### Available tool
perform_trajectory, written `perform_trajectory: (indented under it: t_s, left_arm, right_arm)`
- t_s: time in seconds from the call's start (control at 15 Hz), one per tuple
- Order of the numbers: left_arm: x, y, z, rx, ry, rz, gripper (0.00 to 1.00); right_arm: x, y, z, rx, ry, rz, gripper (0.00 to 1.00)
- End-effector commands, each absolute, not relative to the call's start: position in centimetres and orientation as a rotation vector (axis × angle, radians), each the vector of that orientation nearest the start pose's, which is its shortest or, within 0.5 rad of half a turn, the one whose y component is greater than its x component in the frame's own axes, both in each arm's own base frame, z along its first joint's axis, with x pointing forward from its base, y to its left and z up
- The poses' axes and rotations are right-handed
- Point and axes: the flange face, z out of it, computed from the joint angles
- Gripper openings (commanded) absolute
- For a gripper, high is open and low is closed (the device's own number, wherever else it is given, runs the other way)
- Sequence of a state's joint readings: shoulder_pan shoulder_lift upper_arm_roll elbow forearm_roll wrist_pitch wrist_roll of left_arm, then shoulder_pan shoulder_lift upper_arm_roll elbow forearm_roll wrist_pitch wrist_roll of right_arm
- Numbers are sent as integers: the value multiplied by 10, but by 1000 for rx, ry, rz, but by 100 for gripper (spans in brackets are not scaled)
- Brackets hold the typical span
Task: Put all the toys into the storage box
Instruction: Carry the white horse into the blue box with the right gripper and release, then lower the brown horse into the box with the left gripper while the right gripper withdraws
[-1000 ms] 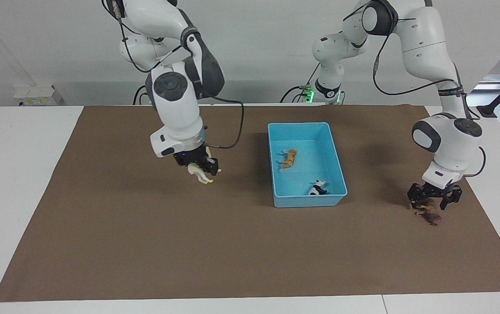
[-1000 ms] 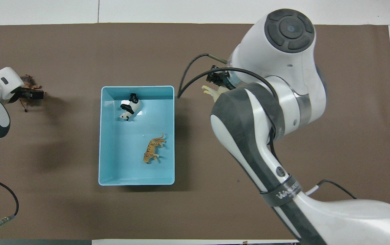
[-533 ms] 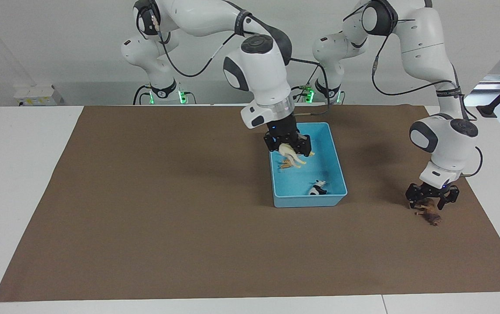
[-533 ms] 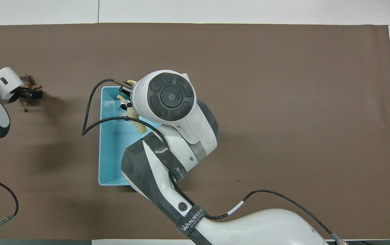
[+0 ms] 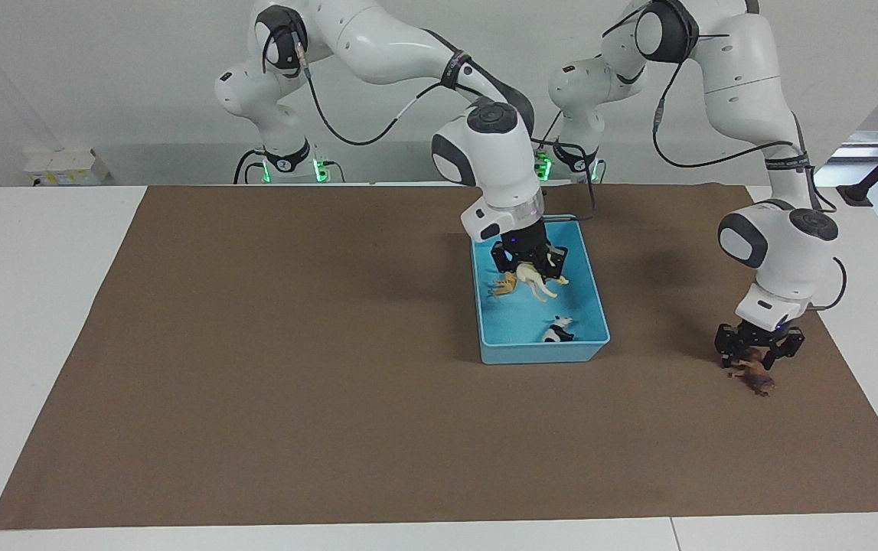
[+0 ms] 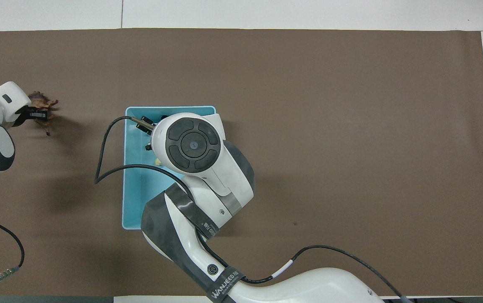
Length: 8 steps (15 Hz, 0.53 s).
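Right claw [image 5: 532, 264] over the box [image 5: 595, 295], jaws parting: horse [image 5: 536, 282] could land on the tiger [image 5: 505, 285]. Left claw [image 5: 758, 350] is closing on the brown toy [image 5: 754, 373]; a weak grip could drop it on the desk.

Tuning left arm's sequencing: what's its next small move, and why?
Probably lift straight up: the left end effector is closing on the dark brown maned plastic figurine at the brown mat, and the light blue plastic storage box lies apart, with the right end effector over it.

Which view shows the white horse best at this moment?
The facing view: the white horse shows partly under the right gripper, over the storage box. Overhead, the right arm covers it except a cream sliver.
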<state>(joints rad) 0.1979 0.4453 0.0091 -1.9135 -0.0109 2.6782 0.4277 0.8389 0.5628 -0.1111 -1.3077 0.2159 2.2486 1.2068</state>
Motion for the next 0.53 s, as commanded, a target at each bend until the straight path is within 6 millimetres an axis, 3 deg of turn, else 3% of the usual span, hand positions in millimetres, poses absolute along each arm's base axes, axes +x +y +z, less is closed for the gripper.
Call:
perform_trajectory:
  t_s: [0.0, 0.2, 0.27, 0.47]
  left_arm:
    - [641, 132, 291, -3000, 294, -441, 0]
    - [654, 133, 321, -3027, 293, -373, 0]
    - [658, 133, 335, -3041, 273, -342, 0]
    - [662, 93, 413, -3092, 149, -284, 0]
  right_arm:
    - [541, 512, 458, -2652, 789, -109, 100]
    - [556, 482, 459, -2735, 846, -96, 100]
    - [567, 460, 477, -2754, 852, -172, 100]
    - [601, 394, 489, -2826, 845, -212, 100]
